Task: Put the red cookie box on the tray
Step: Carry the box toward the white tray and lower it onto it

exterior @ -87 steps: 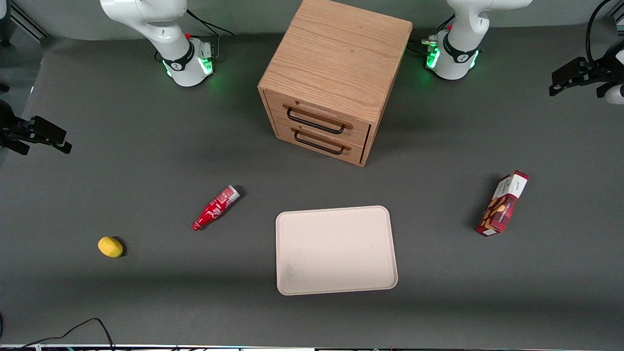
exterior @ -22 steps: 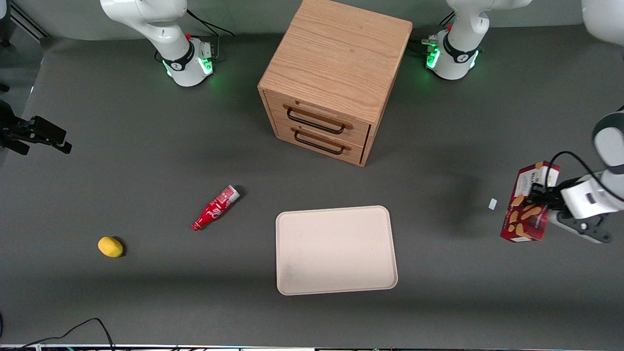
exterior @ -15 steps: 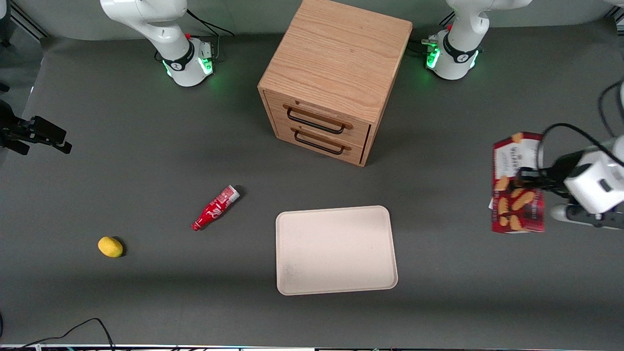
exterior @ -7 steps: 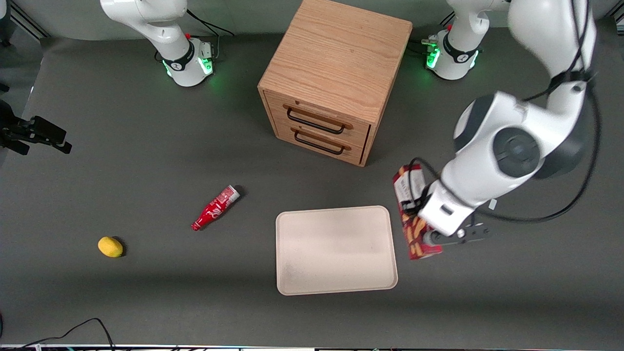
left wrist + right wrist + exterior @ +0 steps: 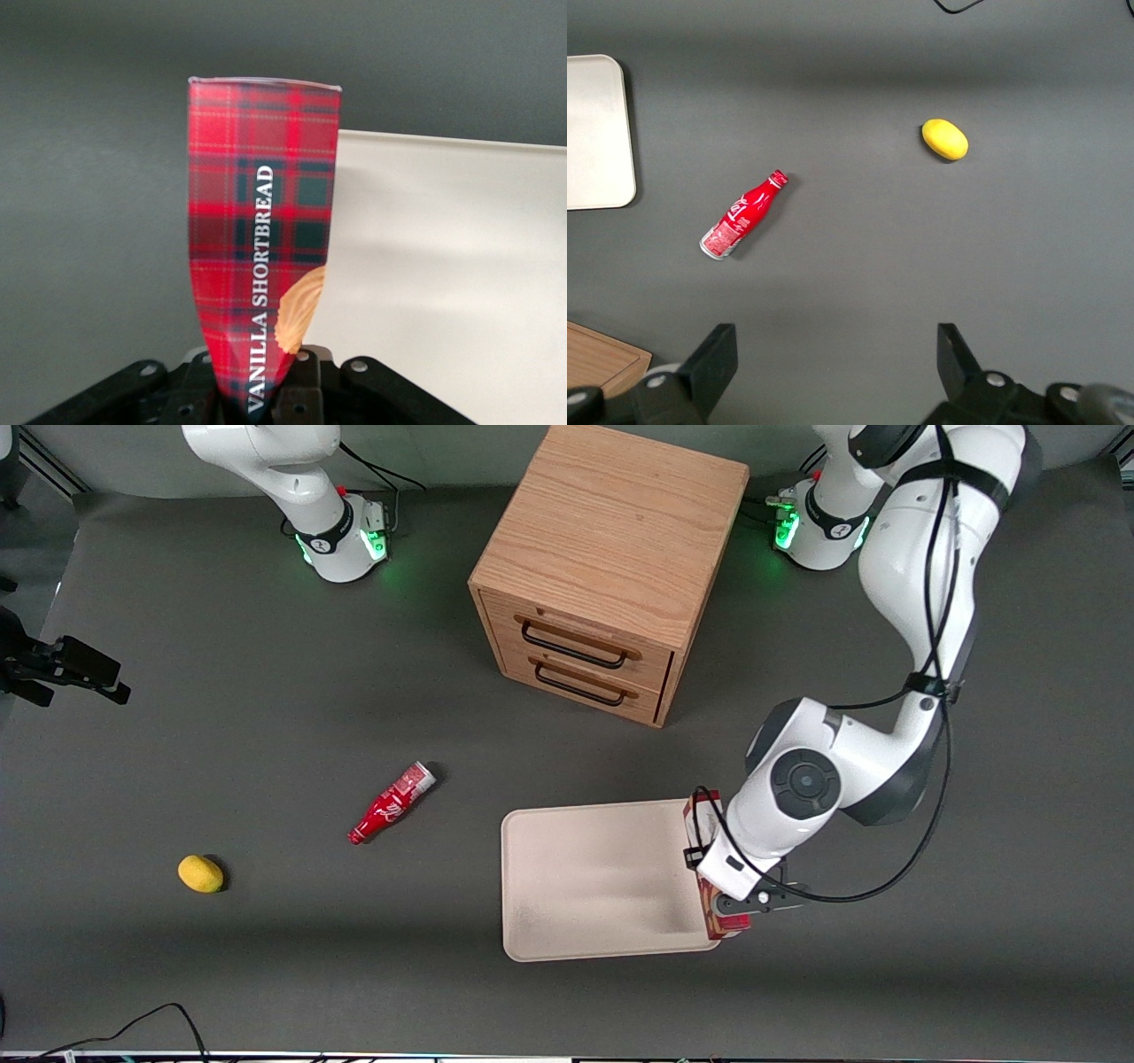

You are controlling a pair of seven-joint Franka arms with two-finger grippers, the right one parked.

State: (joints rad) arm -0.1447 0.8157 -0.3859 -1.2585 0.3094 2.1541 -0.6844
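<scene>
Above the tray's (image 5: 602,877) edge, the pincer (image 5: 722,890) pinches the red cookie box (image 5: 261,239) lettered "VANILLA SHORTBREAD".

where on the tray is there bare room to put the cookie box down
All of the tray is bare. The gripper, shut on the red cookie box, holds it over the rim toward the working arm's end, so only that edge is crowded. The wooden drawer cabinet stands farther from the camera, clear of the tray.
</scene>
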